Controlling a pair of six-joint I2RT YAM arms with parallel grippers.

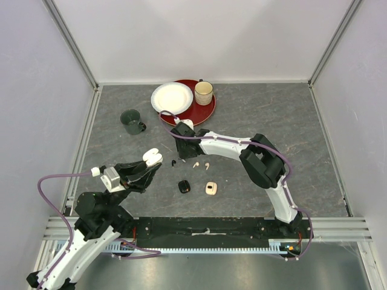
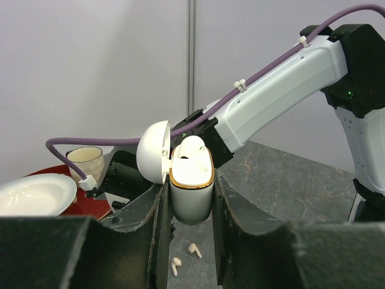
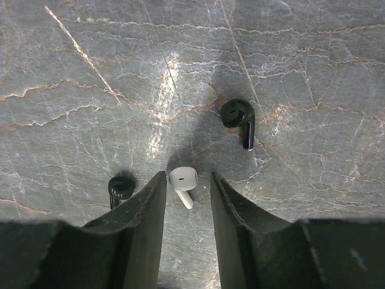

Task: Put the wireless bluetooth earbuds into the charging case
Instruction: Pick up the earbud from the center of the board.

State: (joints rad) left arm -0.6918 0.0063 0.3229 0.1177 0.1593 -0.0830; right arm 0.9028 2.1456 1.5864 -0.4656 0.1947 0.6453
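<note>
My left gripper [image 2: 189,198] is shut on an open white charging case [image 2: 191,186] and holds it upright above the table, its lid [image 2: 151,152] swung left. One white earbud [image 2: 192,146] sits in the case. My right gripper [image 3: 187,180] is open and low over the table, with a second white earbud [image 3: 183,179] lying between its fingers, untouched. Two black earbuds [image 3: 237,117] [image 3: 120,188] lie on either side. Two pinkish-beige earbuds [image 2: 194,249] [image 2: 175,265] lie on the table below the case. In the top view the left gripper [image 1: 148,166] holds the case [image 1: 152,158] left of the right gripper [image 1: 180,150].
A closed black case [image 1: 184,186] and a pinkish case [image 1: 211,189] lie on the table near the front. At the back a red tray [image 1: 202,110] carries a white plate [image 1: 172,97] and a beige cup [image 1: 204,92]. A green mug [image 1: 132,121] stands at the left.
</note>
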